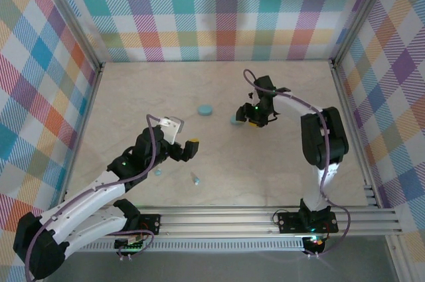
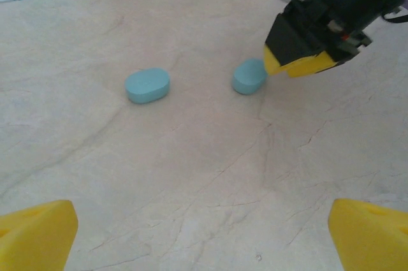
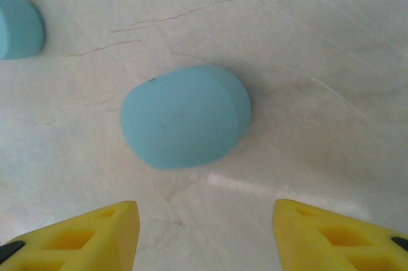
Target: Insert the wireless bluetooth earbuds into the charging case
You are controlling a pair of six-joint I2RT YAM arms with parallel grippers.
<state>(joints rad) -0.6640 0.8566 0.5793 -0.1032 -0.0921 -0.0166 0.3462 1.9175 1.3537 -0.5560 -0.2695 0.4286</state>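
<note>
Two light-blue oval charging cases lie shut on the table, one [image 1: 206,109] to the left and one [image 1: 236,119] just off my right gripper [image 1: 247,117]. In the right wrist view the near case [image 3: 185,117] sits ahead of the open yellow fingers [image 3: 83,236], untouched, with the other case [image 3: 19,25] at the upper left. Two tiny earbuds [image 1: 196,178] [image 1: 158,172] rest near the front, by the left arm. My left gripper [image 1: 184,141] hovers wide open over bare table and sees both cases [image 2: 147,85] [image 2: 248,76] and the right gripper [image 2: 299,60].
Checked fabric walls and metal frame posts [image 1: 86,56] enclose the marble-patterned table [image 1: 133,96]. An aluminium rail [image 1: 265,219] carrying both arm bases runs along the near edge. Bare tabletop lies at the back and far right.
</note>
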